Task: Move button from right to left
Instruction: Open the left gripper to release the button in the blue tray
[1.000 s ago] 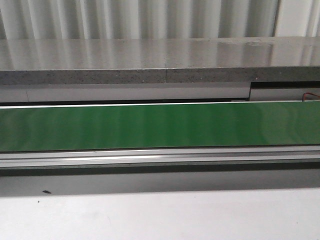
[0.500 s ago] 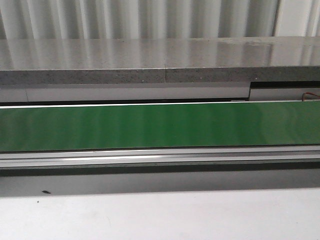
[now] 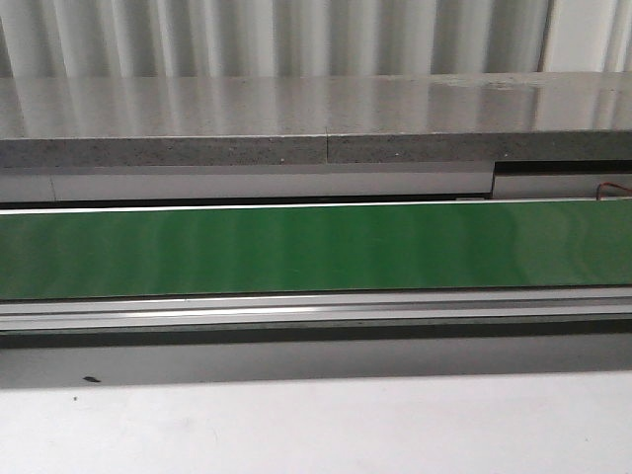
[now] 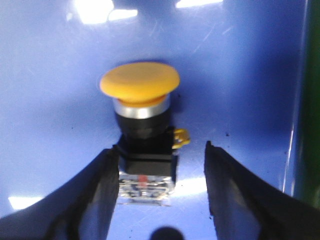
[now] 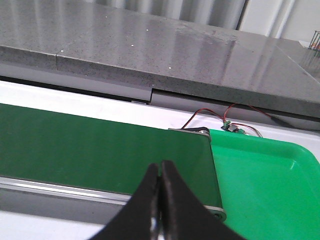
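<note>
In the left wrist view the button (image 4: 140, 85) has a round yellow-orange cap, a silver ring, a black body and a clear contact block. It rests on a blue surface (image 4: 50, 75). My left gripper (image 4: 159, 148) is open, with the button's block between its jaws; one finger (image 4: 102, 185) is at the block and the other (image 4: 225, 180) stands apart from it. My right gripper (image 5: 161, 165) is shut and empty above the end of the green belt (image 5: 90, 145). Neither the button nor a gripper shows in the front view.
The green conveyor belt (image 3: 316, 247) runs across the front view with a metal rail (image 3: 316, 311) before it and a grey stone ledge (image 3: 296, 109) behind. A green tray (image 5: 265, 175) sits past the belt's end, with thin wires (image 5: 225, 117) behind it.
</note>
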You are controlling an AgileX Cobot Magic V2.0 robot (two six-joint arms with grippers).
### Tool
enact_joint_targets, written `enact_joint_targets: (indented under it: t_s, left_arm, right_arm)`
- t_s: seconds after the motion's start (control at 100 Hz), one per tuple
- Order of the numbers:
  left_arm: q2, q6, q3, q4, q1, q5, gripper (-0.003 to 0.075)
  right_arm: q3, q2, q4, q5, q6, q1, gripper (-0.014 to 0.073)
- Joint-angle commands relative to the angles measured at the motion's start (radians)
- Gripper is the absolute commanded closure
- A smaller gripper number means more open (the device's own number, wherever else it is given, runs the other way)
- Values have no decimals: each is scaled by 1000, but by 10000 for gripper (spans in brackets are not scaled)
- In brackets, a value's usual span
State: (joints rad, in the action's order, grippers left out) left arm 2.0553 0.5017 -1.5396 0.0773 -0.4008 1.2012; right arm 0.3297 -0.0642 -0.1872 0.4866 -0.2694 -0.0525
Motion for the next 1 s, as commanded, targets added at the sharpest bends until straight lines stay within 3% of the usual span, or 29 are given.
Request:
enact_joint_targets:
  t_s: [0.0, 0.18, 0.28, 0.42, 0.54, 0.8, 0.99]
  left_arm:
    - [-51, 4, -20, -8, -1, 12, 338]
    - [-57, 2, -22, -8, 1, 28, 343]
    - [-83, -12, -23, -10, 1, 1, 383]
    - [-141, -93, -23, -22, 3, -66, 543]
    - [-202, -146, -23, -54, 11, -91, 744]
    - [-322, -197, -23, -235, 62, -104, 741]
    - [-404, -227, -11, -289, 170, -172, 741]
  right_arm:
    - [23, -9, -1, -85, -5, -1, 660]
    - [23, -9, -1, -85, -5, -1, 660]
    - [23, -9, -1, -85, -5, -1, 660]
    - [23, -9, -1, -85, -5, -1, 660]
    - [23, -9, -1, -85, -5, -1, 660]
    - [23, -9, -1, -85, -5, -1, 660]
    - [23, -9, -1, -85, -5, -1, 660]
